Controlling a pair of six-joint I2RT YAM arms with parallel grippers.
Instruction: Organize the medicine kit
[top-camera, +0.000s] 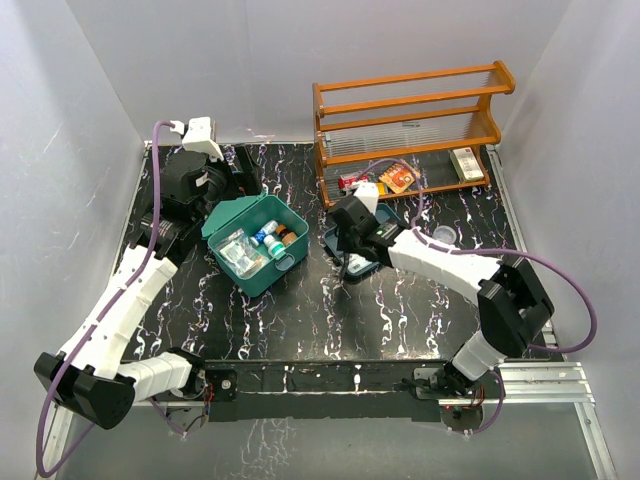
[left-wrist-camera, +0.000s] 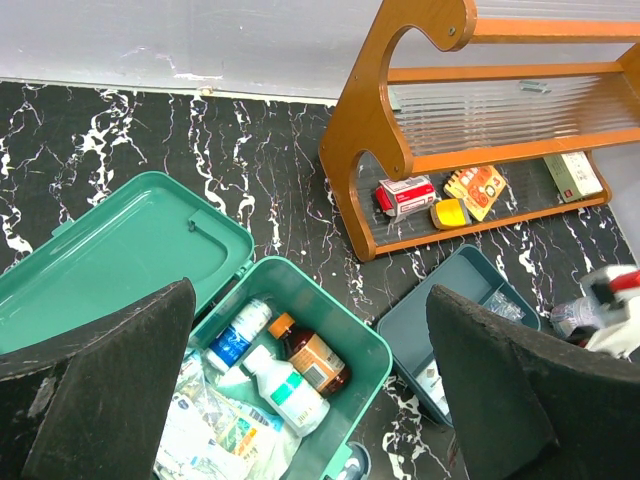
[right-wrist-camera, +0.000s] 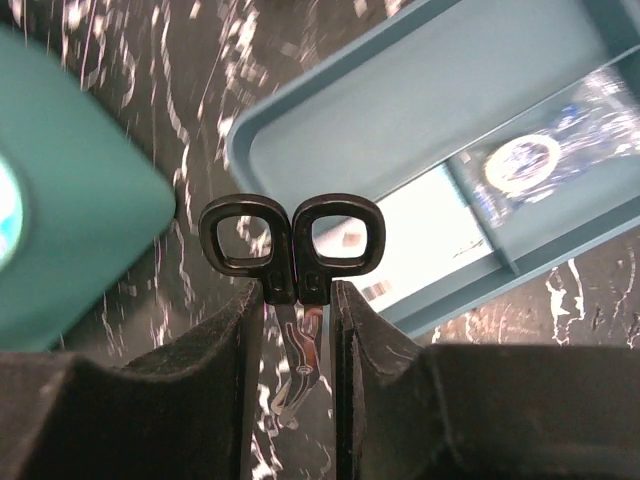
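The teal-green medicine kit (top-camera: 293, 219) stands open left of centre, its lid (left-wrist-camera: 120, 250) folded back. Inside lie a brown bottle (left-wrist-camera: 312, 358), a white bottle (left-wrist-camera: 285, 388), a blue-labelled bottle (left-wrist-camera: 238, 335) and clear packets. My left gripper (top-camera: 215, 185) hovers open and empty above the kit's back side. My right gripper (top-camera: 350, 252) is shut on black-handled scissors (right-wrist-camera: 292, 240) and holds them over the near corner of the blue-teal divided tray (right-wrist-camera: 400, 120), just right of the kit (right-wrist-camera: 70, 190). The scissor blades hang between the fingers.
The tray (left-wrist-camera: 450, 310) holds a white card and a clear packet. An orange wooden rack (top-camera: 410, 120) stands at the back right, with a red box (top-camera: 350, 181), an orange packet (top-camera: 400, 177) and a white box (top-camera: 465, 160) on its bottom shelf. A small clear cup (top-camera: 443, 235) sits right of the tray.
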